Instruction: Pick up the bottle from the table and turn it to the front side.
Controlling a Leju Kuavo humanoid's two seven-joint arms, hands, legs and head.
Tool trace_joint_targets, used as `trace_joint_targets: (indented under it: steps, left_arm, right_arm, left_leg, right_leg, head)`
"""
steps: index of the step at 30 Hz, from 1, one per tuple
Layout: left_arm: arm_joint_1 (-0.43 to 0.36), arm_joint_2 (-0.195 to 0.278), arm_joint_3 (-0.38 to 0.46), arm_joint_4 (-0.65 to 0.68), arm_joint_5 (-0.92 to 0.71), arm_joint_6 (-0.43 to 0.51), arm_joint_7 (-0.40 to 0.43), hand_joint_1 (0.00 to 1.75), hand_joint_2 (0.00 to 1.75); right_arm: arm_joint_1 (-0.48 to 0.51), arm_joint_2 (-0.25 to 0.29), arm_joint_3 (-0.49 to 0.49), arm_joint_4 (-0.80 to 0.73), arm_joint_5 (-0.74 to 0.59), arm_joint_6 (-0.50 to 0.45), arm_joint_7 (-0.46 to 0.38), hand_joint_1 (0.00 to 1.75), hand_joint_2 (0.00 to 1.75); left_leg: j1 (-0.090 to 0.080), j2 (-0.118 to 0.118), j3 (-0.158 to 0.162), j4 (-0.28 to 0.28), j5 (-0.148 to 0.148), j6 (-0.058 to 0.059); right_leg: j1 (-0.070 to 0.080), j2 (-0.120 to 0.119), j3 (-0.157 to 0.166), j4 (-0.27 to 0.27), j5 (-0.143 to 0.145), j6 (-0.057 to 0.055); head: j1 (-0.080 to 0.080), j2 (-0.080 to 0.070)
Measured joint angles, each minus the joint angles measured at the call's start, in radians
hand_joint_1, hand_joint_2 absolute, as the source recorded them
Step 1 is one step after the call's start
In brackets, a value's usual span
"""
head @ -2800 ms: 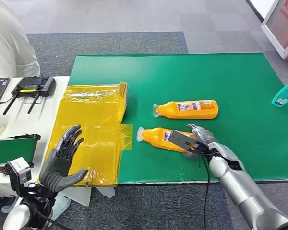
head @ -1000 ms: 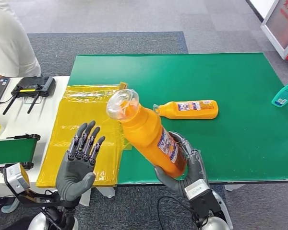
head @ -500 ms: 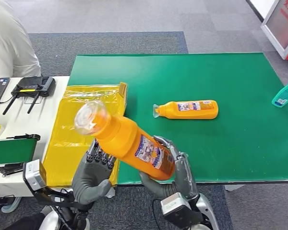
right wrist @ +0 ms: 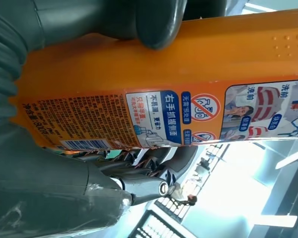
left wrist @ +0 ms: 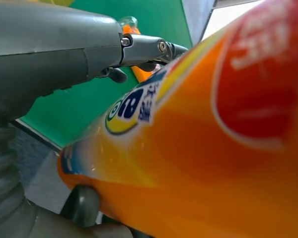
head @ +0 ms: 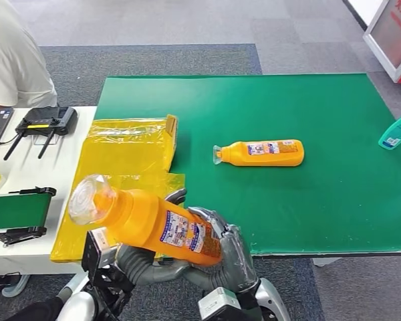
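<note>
I have the orange bottle [head: 153, 224] up off the green tabletop [head: 309, 107], lying nearly level in front of the robot's body, over the tabletop's near edge, with its clear cap [head: 85, 197] toward the robot's left and its base toward the right. The right hand [head: 228, 257] grips the base end — fingers [head: 216, 217] wrapped over the top, thumb underneath — and from the right wrist camera I see the printed label with small pictures and warning symbols, the thumb pressed on the orange wall above it. The left hand [head: 143, 257] sits under the middle of the bottle; in the left wrist view its fingers [left wrist: 147, 47] reach along one side of the body and the thumb [left wrist: 82, 203] touches the other, so I read it as holding the bottle too. A second orange bottle [head: 258, 152] lies on its side further out on the green tabletop, cap toward the robot's left. A flat piece of cardboard covered in yellow tape [head: 123, 174] is spread across the left part, and a teal bottle [head: 396, 130] lies at the far right edge. A black controller [head: 47, 122] rests on the white side tabletop [head: 37, 167] — a person [head: 14, 57] sits beyond it.
</note>
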State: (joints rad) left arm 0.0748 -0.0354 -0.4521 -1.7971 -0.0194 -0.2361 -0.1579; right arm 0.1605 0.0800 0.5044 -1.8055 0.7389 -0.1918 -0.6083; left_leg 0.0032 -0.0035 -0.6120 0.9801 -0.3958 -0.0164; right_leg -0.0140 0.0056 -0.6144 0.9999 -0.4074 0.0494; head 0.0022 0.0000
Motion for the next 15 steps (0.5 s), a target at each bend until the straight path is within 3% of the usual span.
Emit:
trace_joint_targets:
  steps: [15]
  left_arm:
    - [-0.002, 0.062, -0.029, 0.021, -0.07, 0.01, -0.006, 0.0, 1.75]
  right_arm:
    - [-0.033, -0.063, 0.076, 0.167, -0.075, -0.053, 0.048, 1.75, 1.75]
  left_leg:
    - [0.0, 0.001, 0.0, 0.0, 0.0, 0.0]
  right_leg:
    - [0.0, 0.0, -0.001, 0.0, 0.0, 0.0]
  head:
    - [0.0, 0.0]
